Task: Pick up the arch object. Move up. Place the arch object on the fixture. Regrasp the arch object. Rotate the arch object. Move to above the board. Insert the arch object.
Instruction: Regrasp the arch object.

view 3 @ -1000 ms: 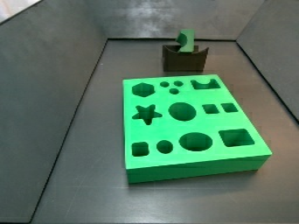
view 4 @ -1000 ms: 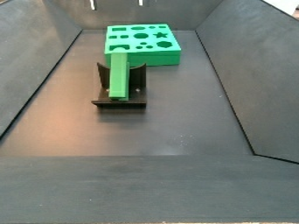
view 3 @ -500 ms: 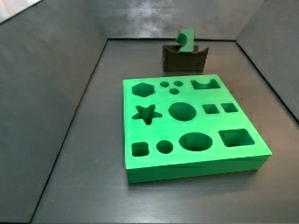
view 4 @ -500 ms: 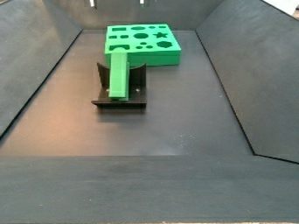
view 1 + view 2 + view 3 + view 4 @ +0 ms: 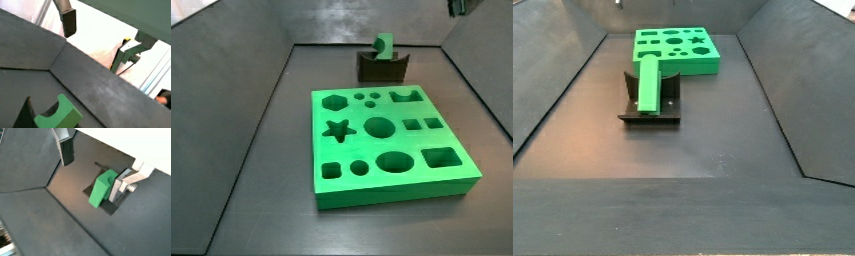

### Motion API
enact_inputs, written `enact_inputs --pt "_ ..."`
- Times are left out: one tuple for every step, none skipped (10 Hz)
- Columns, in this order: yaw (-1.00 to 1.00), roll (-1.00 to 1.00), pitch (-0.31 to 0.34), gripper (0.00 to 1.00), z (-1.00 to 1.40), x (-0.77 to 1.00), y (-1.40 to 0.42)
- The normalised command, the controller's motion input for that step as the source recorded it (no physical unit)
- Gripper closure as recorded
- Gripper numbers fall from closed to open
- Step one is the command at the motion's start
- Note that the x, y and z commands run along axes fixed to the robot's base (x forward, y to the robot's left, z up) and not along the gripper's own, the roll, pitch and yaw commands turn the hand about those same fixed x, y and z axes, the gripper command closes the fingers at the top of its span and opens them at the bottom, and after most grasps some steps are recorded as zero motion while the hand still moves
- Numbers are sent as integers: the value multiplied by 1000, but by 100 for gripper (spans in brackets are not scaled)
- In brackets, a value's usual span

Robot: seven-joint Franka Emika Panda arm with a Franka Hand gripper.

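The arch object [image 5: 382, 45], a small bright-green block, stands on end in the dip of the dark fixture [image 5: 382, 68] at the back of the bin. In a side view it shows as a long green bar [image 5: 648, 84] lying on the fixture [image 5: 651, 112]. The board [image 5: 358, 146] lies flat in front of the fixture, with the arch hole at its far right corner. My gripper [image 5: 97, 168] is open and empty, well above the arch object [image 5: 101, 189]. Only a dark tip of the gripper [image 5: 457, 6] shows in a side view. The arch object [image 5: 59, 116] also shows in a wrist view.
Dark sloping walls [image 5: 251, 110] close in the bin on all sides. The board [image 5: 700, 63] sits at the far end in a side view, just behind the fixture. The bare dark floor [image 5: 673, 160] stretches in front of the fixture.
A dark part of my gripper has come into view at the top right edge of a side view. The arch object, fixture and board have not moved.
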Motion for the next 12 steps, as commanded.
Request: enact_inputs --pt "197 358 105 0 -8 88 -32" --pt "200 214 55 0 -5 78 -26" --pt "358 160 2 0 -1000 31 77" --pt "338 138 -32 0 -1000 31 73" --pt "260 121 -97 0 -1000 52 64" --pt "203 110 -146 0 -1000 63 60" --pt "166 104 -173 0 -1000 67 60" --pt "89 91 -209 0 -1000 71 55" --pt "31 86 -217 0 -1000 77 51" --pt "-36 81 -200 0 -1000 85 46" --pt "-73 79 -174 0 -1000 87 42" --pt "-103 73 -131 0 -975 88 37"
